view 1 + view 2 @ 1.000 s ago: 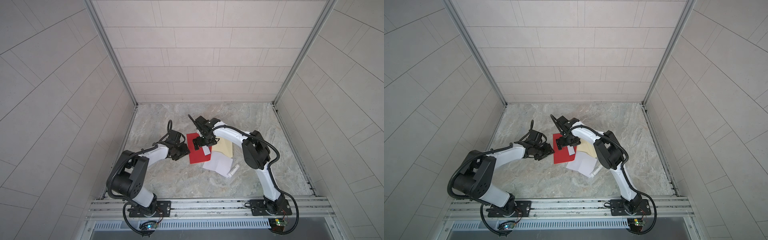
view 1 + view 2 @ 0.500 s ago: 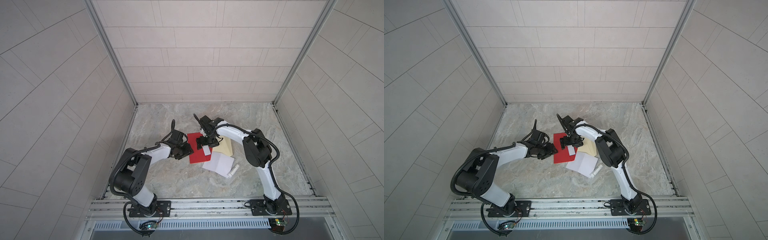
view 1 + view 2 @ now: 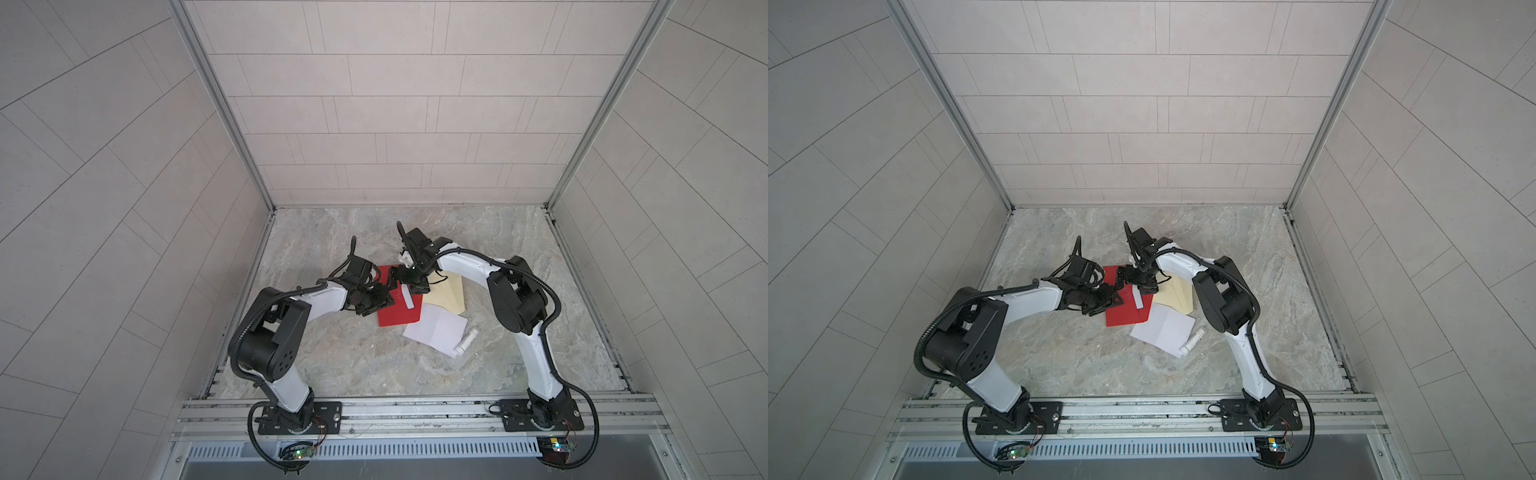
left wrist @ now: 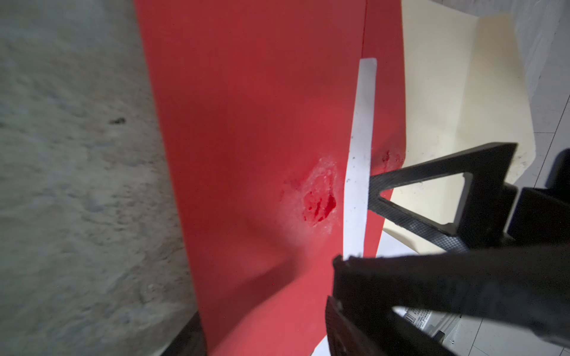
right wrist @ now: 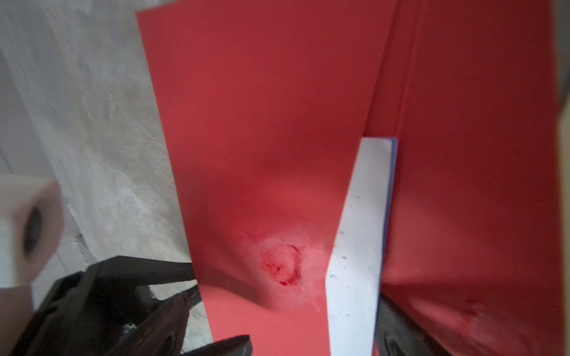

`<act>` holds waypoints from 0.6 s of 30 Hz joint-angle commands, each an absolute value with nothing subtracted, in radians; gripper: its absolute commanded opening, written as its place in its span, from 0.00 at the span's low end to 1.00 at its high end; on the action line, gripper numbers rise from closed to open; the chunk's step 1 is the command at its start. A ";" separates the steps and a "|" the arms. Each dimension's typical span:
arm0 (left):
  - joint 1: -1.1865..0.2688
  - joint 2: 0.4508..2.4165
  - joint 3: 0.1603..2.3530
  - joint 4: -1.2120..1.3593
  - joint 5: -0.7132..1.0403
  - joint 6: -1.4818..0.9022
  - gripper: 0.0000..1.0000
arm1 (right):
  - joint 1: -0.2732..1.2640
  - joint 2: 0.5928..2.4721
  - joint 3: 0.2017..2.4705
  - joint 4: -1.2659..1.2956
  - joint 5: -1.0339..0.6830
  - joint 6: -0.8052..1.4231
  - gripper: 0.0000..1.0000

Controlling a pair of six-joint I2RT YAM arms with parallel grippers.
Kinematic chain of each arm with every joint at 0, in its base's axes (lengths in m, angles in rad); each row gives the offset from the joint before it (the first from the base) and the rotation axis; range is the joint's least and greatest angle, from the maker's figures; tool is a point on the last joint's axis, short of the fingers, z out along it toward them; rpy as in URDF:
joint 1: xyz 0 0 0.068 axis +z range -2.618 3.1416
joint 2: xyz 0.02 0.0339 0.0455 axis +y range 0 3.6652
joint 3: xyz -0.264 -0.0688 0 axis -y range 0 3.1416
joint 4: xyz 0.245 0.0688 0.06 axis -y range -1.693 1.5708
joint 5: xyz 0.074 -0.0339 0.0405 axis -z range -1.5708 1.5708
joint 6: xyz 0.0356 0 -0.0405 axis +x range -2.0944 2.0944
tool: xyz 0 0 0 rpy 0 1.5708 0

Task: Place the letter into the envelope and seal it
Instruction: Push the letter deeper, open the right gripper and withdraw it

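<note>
One red envelope (image 3: 399,316), one white letter (image 3: 436,333), one cream paper (image 3: 449,292).

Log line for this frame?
left tool: at envelope edge, grip unclear | right tool: open over strip | white sheet: outside envelope

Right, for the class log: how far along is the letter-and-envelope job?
Done: nothing sealed yet; the red envelope looks open-flapped, white strip partly in it. In hand: the right gripper, jaws apart, straddles that strip; the left gripper meets the envelope's edge. To do: the white strip lies only partly inside, so inserting and sealing seemingly remain.
</note>
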State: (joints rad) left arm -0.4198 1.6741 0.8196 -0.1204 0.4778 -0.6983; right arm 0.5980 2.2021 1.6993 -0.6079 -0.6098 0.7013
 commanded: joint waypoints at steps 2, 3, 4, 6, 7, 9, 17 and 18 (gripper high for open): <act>-0.437 1.739 0.769 -0.202 0.448 -0.699 0.61 | 0.635 2.192 1.671 -0.474 -0.759 0.816 0.95; -0.437 1.741 0.770 -0.203 0.447 -0.698 0.61 | 0.635 2.192 1.667 -0.462 -0.772 0.829 0.95; -0.438 1.744 0.770 -0.202 0.447 -0.699 0.61 | 0.635 2.193 1.664 -0.448 -0.779 0.845 0.95; -0.436 1.746 0.774 -0.203 0.440 -0.698 0.61 | 0.638 2.197 1.660 -0.433 -0.794 0.873 0.95; -0.436 1.746 0.775 -0.205 0.432 -0.695 0.61 | 0.641 2.202 1.661 -0.433 -0.803 0.881 0.95; -0.436 1.752 0.781 -0.208 0.419 -0.690 0.61 | 0.646 2.210 1.670 -0.454 -0.805 0.877 0.94; -0.436 1.716 0.798 -0.320 0.238 -0.675 0.62 | 0.646 2.066 1.692 -0.648 -0.464 0.732 0.95; -0.435 1.703 0.803 -0.338 0.213 -0.664 0.62 | 0.645 2.047 1.701 -0.684 -0.413 0.716 0.95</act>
State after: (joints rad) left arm -0.4389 1.6688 0.8368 -0.1623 0.4000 -0.6846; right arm 0.6178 2.1574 1.6695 -0.5522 -0.5549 0.7918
